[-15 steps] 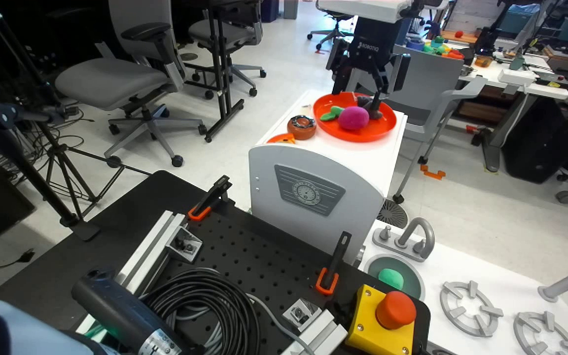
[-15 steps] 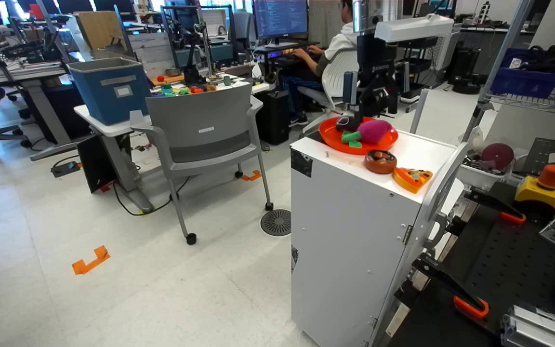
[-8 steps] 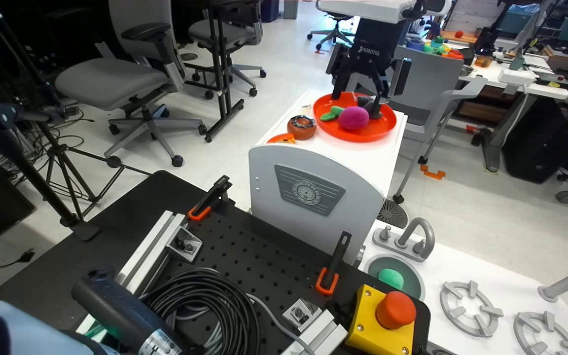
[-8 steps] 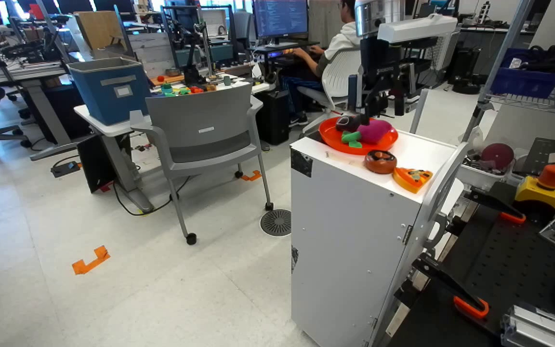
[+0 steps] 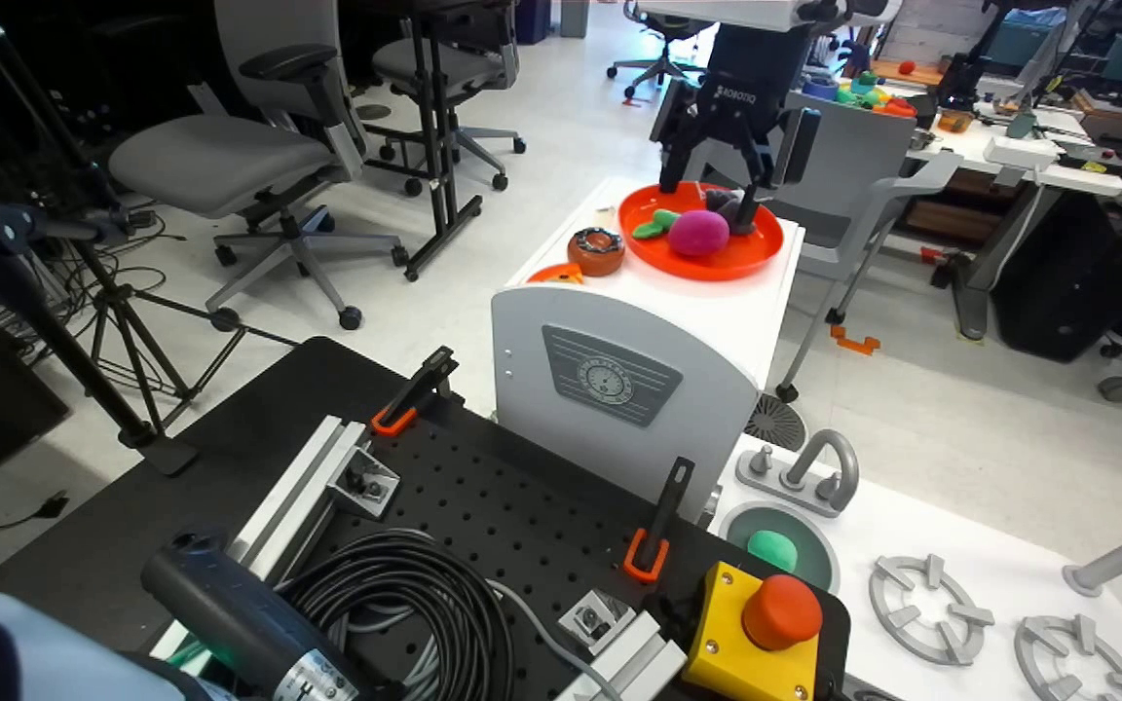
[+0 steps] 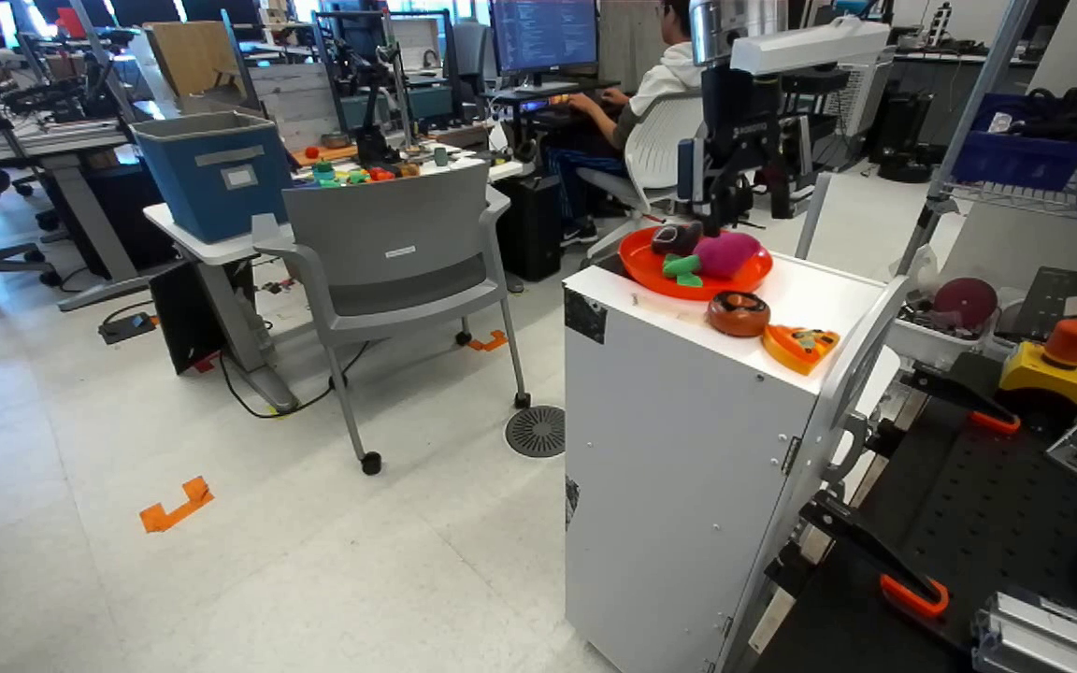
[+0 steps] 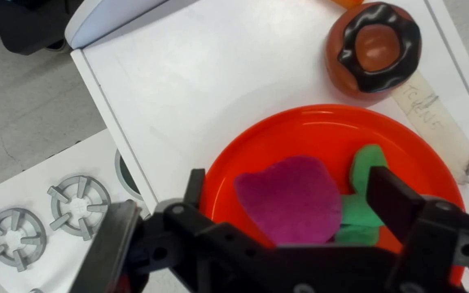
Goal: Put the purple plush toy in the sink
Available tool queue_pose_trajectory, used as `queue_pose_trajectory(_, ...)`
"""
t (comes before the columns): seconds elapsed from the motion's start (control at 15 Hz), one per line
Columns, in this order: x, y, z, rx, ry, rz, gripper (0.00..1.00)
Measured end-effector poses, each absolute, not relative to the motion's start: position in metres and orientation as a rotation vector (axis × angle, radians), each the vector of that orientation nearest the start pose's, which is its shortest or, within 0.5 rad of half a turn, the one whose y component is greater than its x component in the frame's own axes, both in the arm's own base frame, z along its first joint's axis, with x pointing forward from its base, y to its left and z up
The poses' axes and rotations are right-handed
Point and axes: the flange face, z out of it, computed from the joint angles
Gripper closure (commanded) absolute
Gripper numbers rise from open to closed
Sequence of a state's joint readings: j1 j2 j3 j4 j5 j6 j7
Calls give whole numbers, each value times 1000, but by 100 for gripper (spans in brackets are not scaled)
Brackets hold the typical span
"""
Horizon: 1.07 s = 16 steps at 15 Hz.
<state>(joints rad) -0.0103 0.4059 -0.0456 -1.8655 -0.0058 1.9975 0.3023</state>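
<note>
Tool spread, purple toy on plate

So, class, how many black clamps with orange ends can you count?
2, visible in both exterior views, along one edge of the flat black perforated board: one clamp near the yellow box with a round red button, another clamp farther from it. Others may be hidden.

Pale floor; grey chair; cluttered desk
</note>
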Motion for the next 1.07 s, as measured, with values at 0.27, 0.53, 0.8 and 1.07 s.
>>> queue_pose_trajectory(0.27,608,-33,283,-3125,567,355,0)
queue_pose_trajectory(0.53,609,-33,283,-3126,564,340,0)
queue_pose_trajectory(0.8,609,-33,283,-3126,564,340,0)
queue_pose_trajectory(1.07,609,-33,283,-3126,564,342,0)
